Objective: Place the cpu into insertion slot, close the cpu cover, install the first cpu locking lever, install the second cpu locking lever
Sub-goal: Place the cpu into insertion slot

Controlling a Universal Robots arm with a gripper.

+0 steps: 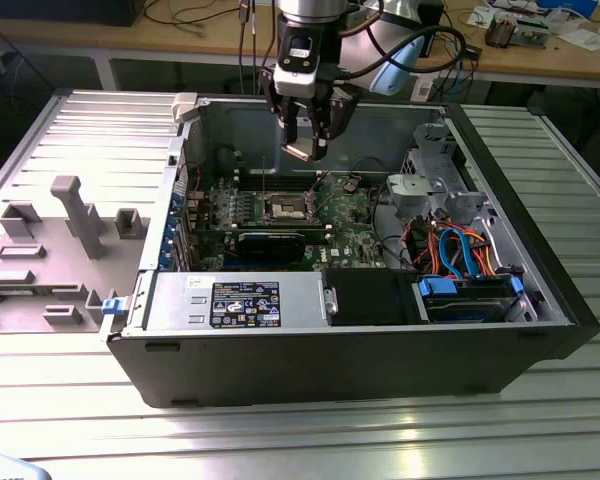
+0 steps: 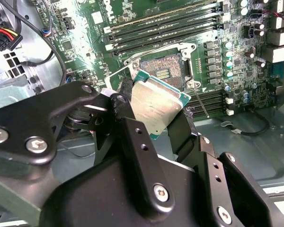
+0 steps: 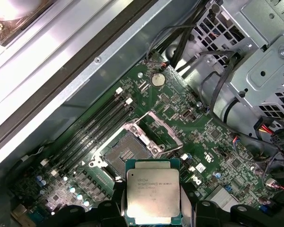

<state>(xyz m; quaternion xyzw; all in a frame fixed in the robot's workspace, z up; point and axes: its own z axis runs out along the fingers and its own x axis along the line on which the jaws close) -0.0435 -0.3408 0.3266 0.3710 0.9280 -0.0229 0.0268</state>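
cpu (image 3: pixel 154 191) is hanging clamped at two opposite edges in the gripper (image 1: pixel 307 150), above the board and apart from the insertion slot (image 3: pixel 128 151). The slot is lying uncovered with memory slots (image 3: pixel 92 132) running just beside it. The case (image 1: pixel 360 360) walls are standing well apart from it.

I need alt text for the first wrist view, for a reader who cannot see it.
The gripper holds the cpu, metal top facing the camera, above a green motherboard inside an open computer case. The insertion slot lies uncovered just beyond it, its cpu cover swung open.
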